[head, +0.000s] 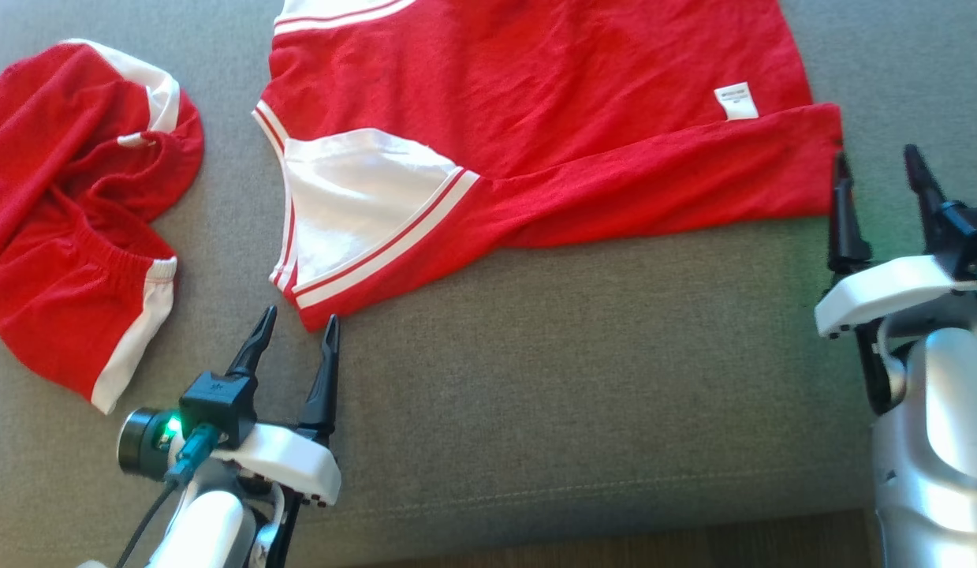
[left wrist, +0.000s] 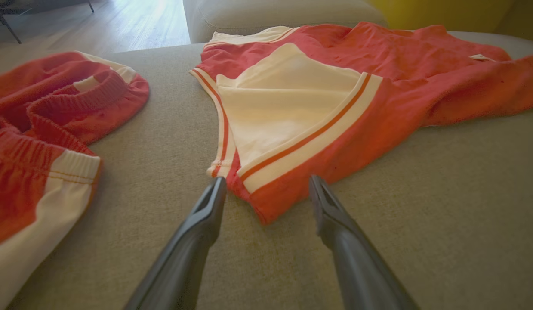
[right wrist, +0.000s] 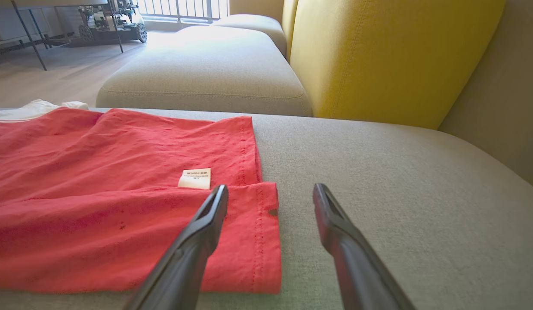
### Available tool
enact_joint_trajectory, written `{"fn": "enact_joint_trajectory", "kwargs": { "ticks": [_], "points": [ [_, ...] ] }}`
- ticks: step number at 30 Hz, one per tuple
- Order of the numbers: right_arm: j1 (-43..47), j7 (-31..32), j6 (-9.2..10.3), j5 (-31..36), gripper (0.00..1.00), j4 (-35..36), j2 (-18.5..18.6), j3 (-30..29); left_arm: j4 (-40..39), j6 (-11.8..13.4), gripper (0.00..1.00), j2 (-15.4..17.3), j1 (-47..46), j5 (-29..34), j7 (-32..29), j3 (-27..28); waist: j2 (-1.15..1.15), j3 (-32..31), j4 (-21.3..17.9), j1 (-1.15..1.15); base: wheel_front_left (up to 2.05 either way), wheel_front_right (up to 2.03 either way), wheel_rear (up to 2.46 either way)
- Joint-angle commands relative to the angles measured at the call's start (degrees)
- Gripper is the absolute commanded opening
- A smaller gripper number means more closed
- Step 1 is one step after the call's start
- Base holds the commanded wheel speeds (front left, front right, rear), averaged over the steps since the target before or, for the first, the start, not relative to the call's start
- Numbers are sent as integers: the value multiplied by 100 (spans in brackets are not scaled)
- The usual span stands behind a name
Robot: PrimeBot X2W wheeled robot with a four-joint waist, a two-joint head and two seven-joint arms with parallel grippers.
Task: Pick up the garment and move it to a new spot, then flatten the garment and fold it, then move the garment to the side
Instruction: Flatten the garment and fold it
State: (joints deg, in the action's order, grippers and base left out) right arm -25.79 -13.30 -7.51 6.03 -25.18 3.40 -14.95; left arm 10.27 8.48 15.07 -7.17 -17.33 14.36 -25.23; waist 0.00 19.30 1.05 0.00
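Garment (head: pixel 583 118) corner between left fingers (head: pixel 254 343), hem perhaps touching right fingers (head: pixel 844 221)

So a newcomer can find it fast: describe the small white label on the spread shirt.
On the grey cushion lies a spread red shirt. Near its right end, just above the folded-over strip, sits the white label. Unlike the large striped white panel at the left, it is tiny and printed.

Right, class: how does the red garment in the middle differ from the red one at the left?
The middle garment lies spread nearly flat; the left garment is bunched up. The middle garment shows a small white label; the left garment shows a gathered elastic band. Both are red with white trim, on the grey cushion.
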Motion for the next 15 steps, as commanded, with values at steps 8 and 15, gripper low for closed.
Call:
{"fn": "enact_joint_trajectory", "kwargs": {
  "ticks": [8, 15],
  "points": [
    [80, 168, 2, -144, 100, 129, -51, 337, 543, -250, 100, 108, -487, -105, -320, 97, 0, -125, -92, 0, 0, 0, 0],
    [-4, 424, 2, 35, 100, 80, -52, 405, 1001, -489, 31, 116, -845, -66, -412, -88, 0, -24, -84, 0, 0, 0, 0]
  ]
}}
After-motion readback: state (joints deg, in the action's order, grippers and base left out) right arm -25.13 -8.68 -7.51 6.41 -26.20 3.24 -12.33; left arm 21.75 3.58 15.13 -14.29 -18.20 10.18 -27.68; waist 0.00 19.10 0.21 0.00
